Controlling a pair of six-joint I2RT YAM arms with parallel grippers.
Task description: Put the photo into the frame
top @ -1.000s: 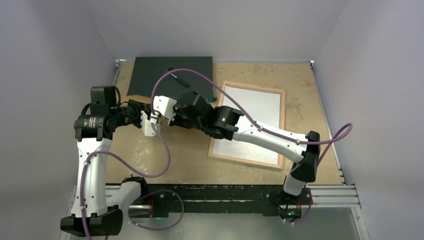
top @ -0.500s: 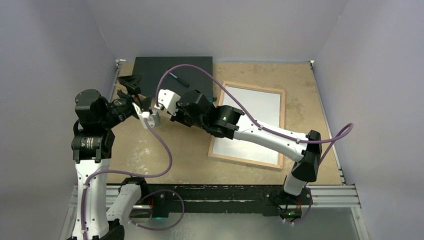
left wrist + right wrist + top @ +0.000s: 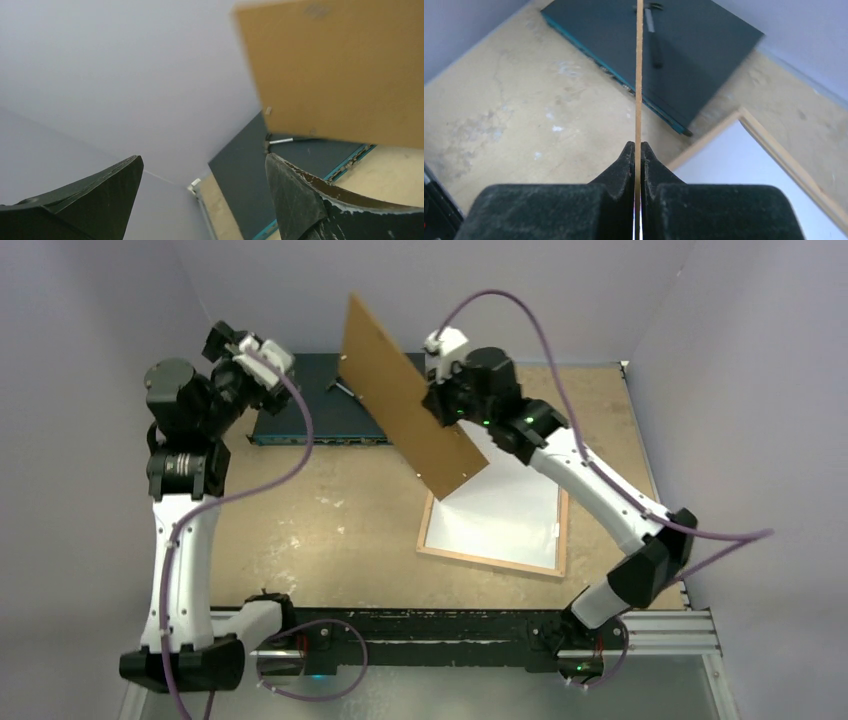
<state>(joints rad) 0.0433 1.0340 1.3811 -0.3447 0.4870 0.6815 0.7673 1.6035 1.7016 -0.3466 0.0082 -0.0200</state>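
Right arm (image 3: pixel 590 477) raised, jaws clamped; left jaws apart.

Lab robot cell: plain grey walls (image 3: pixel 450 290) around scuffed tan tabletop (image 3: pixel 330 530), aluminium rail (image 3: pixel 660 625).

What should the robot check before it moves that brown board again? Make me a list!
1. Right gripper holds the brown board tight: ok, fingers pinch its edge.
2. Board is up off the frame: ok, held tilted above it.
3. Left gripper is open and empty: ok.
4. Left arm is out of the board's way: ok, it is raised over the dark box, apart from the board.
5. Photo is lying in the frame: cannot tell. A white sheet fills it, but no picture side shows.
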